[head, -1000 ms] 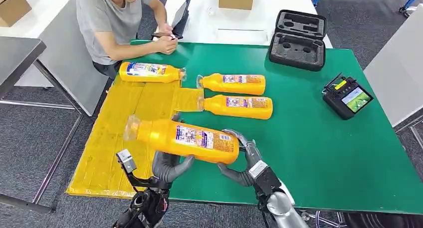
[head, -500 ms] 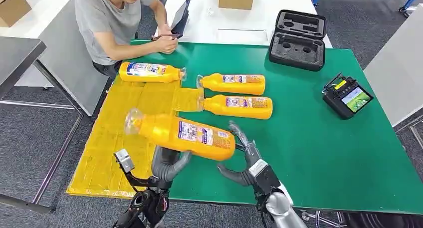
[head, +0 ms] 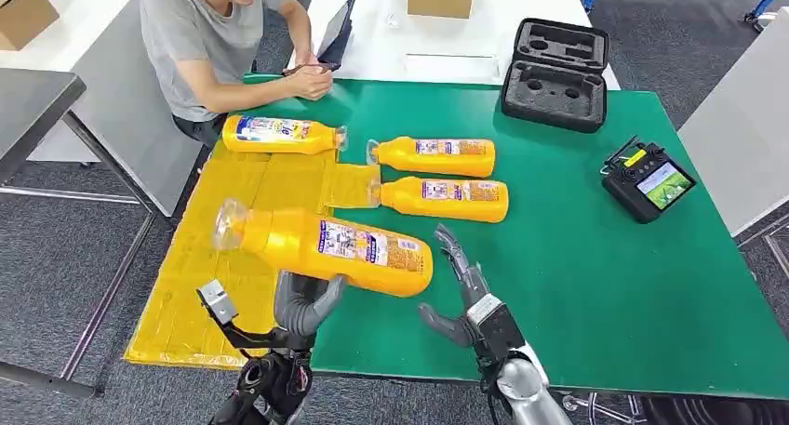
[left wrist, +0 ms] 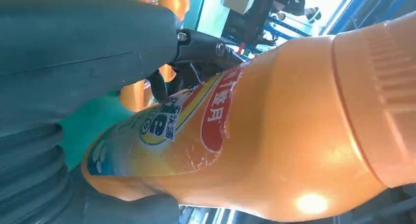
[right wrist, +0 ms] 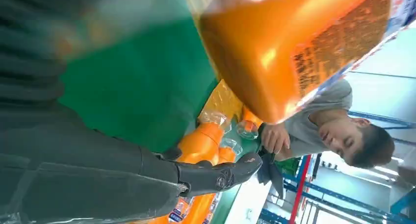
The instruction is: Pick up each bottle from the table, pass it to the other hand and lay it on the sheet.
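Orange plastic bottle with clear cap (head: 326,246) sits in my left hand (head: 302,304), held above the yellow sheet (head: 200,285) edge. Right hand (head: 462,299) spread open, holding nothing, so handover's done imo. One bottle (head: 279,134) laid on sheet; two (head: 435,155) (head: 445,198) wait on green table (head: 595,285). Label text too blurry to read.

The right hand (right wrist: 122,177) enters close to the camera, its dark fingers (right wrist: 221,175) extended and holding nothing. The base of an orange bottle (right wrist: 289,47) with a printed label hangs apart from the fingers, over the green table (right wrist: 137,87). Beyond the fingers, two more orange bottles (right wrist: 201,140) lie on the table beside a yellow sheet (right wrist: 223,99). A person (right wrist: 333,131) in a grey shirt sits at the table's far side.
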You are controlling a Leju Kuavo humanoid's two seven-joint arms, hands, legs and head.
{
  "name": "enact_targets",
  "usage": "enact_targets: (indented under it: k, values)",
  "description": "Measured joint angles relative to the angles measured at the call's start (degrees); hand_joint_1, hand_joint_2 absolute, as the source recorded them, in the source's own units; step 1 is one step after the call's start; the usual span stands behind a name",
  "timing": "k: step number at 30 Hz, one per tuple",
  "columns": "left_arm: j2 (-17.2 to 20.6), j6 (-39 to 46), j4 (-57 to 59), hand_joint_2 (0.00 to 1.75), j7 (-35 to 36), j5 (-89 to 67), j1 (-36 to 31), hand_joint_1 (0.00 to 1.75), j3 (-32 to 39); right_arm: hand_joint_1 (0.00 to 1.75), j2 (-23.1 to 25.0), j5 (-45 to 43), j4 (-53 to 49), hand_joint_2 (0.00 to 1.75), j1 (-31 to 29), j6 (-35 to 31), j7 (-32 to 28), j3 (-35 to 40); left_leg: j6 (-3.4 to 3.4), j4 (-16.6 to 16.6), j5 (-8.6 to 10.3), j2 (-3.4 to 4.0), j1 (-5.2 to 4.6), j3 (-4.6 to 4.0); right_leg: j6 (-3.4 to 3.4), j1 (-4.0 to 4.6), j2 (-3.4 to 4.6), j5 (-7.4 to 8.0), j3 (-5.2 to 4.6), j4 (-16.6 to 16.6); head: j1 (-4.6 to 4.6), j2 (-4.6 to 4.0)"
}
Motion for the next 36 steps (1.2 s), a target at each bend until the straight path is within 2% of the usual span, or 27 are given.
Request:
enact_targets:
  k: [7, 10, 12, 14, 16, 17, 19, 27, 36]
  values:
    - [0.0, 0.2, -1.9, 1.75, 0.0, -0.6, 0.4, 1.75, 0.3, 0.00, 0.1, 0.2, 0.6, 1.75, 0.1, -0.2, 0.0, -0.3, 0.00, 0.0, 0.00, 0.00, 0.00, 0.00, 0.00, 0.00, 0.00, 0.00, 0.00, 0.0, 0.00, 0.00]
    - [0.0, 4.5, -2.8, 1.75, 0.0, -2.5, 0.5, 1.75, 0.3, 0.00, 0.3, 0.2, 0.7, 1.75, 0.2, -0.8, 0.0, -0.6, 0.00, 0.0, 0.00, 0.00, 0.00, 0.00, 0.00, 0.00, 0.00, 0.00, -0.01, 0.0, 0.00, 0.00]
    - [0.4, 15.3, -3.8, 1.75, 0.0, -6.4, 0.3, 1.75, -0.2, 0.00, 0.3, 0.2, 0.7, 1.75, 0.5, -1.3, 0.0, -0.9, 0.00, 0.0, 0.00, 0.00, 0.00, 0.00, 0.00, 0.00, 0.00, 0.00, -0.02, 0.0, 0.00, 0.02]
    - [2.8, 37.4, -3.9, 1.75, 0.0, -15.5, -1.6, 1.75, -3.9, 0.00, 0.5, 0.2, 0.9, 1.75, 0.7, -1.8, 0.0, -1.2, 0.00, 0.0, 0.00, 0.00, 0.00, 0.00, 0.00, 0.02, 0.00, 0.00, -0.03, 0.0, 0.02, 0.00]
    - [4.5, 55.2, -1.6, 1.75, 0.0, -29.3, -3.8, 1.75, -7.6, 0.00, 0.5, 0.2, 1.0, 1.75, 0.8, -1.8, 0.0, -1.5, 0.00, 0.0, 0.01, -0.02, 0.01, 0.01, 0.00, 0.02, -0.01, 0.00, -0.01, 0.0, 0.00, 0.00]
    - [5.2, 57.5, -0.3, 1.75, 0.0, -35.0, -4.7, 1.75, -7.9, 0.00, 0.6, 0.2, 1.1, 1.75, 0.7, -1.7, 0.0, -1.6, -0.01, 0.0, 0.03, -0.03, 0.02, 0.01, 0.00, 0.02, -0.02, 0.00, 0.00, 0.0, 0.00, 0.00]
    - [6.8, 56.3, 2.6, 1.75, 0.0, -41.7, -6.2, 1.75, -8.3, 0.00, 0.8, 0.1, 1.2, 1.75, 0.8, -1.7, 0.0, -2.0, -0.04, 0.0, 0.05, 0.04, 0.02, 0.02, 0.00, 0.02, 0.06, 0.00, -0.02, 0.0, -0.02, 0.00]
    - [11.4, 54.7, 8.2, 1.75, 0.0, -41.8, -9.6, 1.75, -8.1, 0.00, 0.8, 0.2, 1.2, 1.75, 1.8, -1.8, 0.0, -3.0, -0.04, 0.0, 0.05, 0.07, 0.01, -0.01, 0.00, 0.00, 0.08, 0.00, -0.04, 0.0, -0.02, 0.00]
    - [13.7, 55.8, 7.3, 1.75, 0.2, -51.1, -9.6, 1.75, -4.1, 0.00, 1.1, 1.0, 1.2, 1.75, 2.1, -1.6, 0.0, -3.5, -0.04, 0.0, 0.05, 0.02, 0.02, -0.02, 0.00, 0.01, 0.06, 0.00, -0.04, 0.0, 0.02, 0.00]
